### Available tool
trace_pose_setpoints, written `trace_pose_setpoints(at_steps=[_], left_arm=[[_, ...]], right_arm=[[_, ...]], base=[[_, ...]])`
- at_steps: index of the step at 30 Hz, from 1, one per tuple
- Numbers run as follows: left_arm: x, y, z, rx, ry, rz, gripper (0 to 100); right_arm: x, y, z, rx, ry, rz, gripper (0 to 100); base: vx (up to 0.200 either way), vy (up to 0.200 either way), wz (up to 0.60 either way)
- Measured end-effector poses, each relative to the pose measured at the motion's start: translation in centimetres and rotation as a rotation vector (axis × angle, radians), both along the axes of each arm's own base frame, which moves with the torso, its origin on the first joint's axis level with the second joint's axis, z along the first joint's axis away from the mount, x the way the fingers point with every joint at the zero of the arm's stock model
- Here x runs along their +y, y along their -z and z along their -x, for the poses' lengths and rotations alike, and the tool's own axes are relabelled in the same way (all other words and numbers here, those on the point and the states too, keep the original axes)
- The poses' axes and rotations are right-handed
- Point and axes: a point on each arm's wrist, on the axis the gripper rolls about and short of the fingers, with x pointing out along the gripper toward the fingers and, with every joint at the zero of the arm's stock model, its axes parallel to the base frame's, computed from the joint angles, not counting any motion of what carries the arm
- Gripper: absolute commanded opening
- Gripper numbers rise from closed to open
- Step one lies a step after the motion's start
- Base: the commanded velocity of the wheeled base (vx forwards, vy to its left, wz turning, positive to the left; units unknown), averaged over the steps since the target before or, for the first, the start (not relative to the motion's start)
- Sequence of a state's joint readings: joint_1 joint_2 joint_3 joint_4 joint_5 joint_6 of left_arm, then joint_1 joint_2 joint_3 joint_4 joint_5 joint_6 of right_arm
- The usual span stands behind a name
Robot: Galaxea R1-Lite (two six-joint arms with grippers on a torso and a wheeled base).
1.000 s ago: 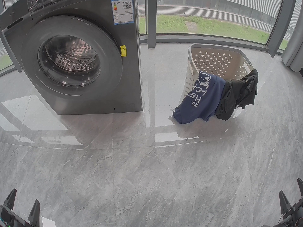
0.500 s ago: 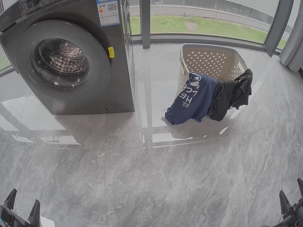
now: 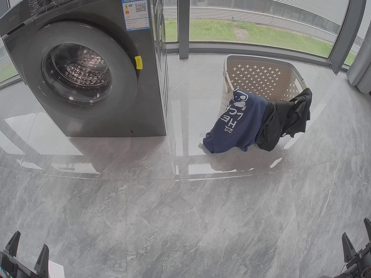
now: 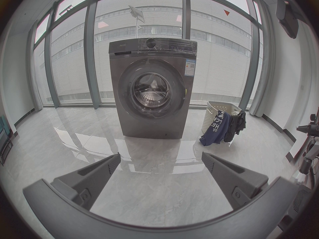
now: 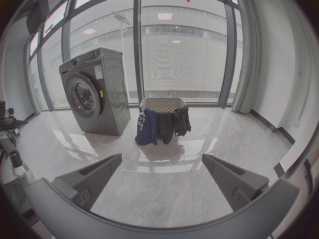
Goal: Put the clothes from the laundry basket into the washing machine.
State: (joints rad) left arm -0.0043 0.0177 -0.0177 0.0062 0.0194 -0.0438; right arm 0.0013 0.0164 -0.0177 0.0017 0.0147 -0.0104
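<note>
A grey front-loading washing machine stands at the far left with its round door shut; it also shows in the left wrist view and the right wrist view. To its right sits a beige laundry basket. A navy shirt and a black garment hang over its near rim. My left gripper is at the bottom left corner, open and empty. My right gripper is at the bottom right corner, open and empty. Both are far from the basket.
Glossy grey marble floor stretches between me and the machine and basket. Tall windows run behind them, with a curtain at the far right.
The whole head view has shifted a little between frames, so the camera moved. Both grippers stay in the same corners, open. The clothes and basket look unchanged.
</note>
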Motion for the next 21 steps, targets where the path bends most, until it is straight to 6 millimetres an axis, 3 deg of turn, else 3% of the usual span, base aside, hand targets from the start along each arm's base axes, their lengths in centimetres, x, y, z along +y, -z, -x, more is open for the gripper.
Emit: trace_pose_setpoints(at_steps=[6, 21], left_arm=[[0.00, 0.00, 0.00, 0.000, -0.001, 0.000, 100], [0.00, -0.01, 0.00, 0.000, 0.000, 0.000, 100]], right_arm=[[0.00, 0.00, 0.00, 0.000, 0.000, 0.000, 100], [0.00, 0.00, 0.00, 0.000, -0.001, 0.000, 100]], base=[[0.000, 0.000, 0.00], [0.000, -0.200, 0.00]])
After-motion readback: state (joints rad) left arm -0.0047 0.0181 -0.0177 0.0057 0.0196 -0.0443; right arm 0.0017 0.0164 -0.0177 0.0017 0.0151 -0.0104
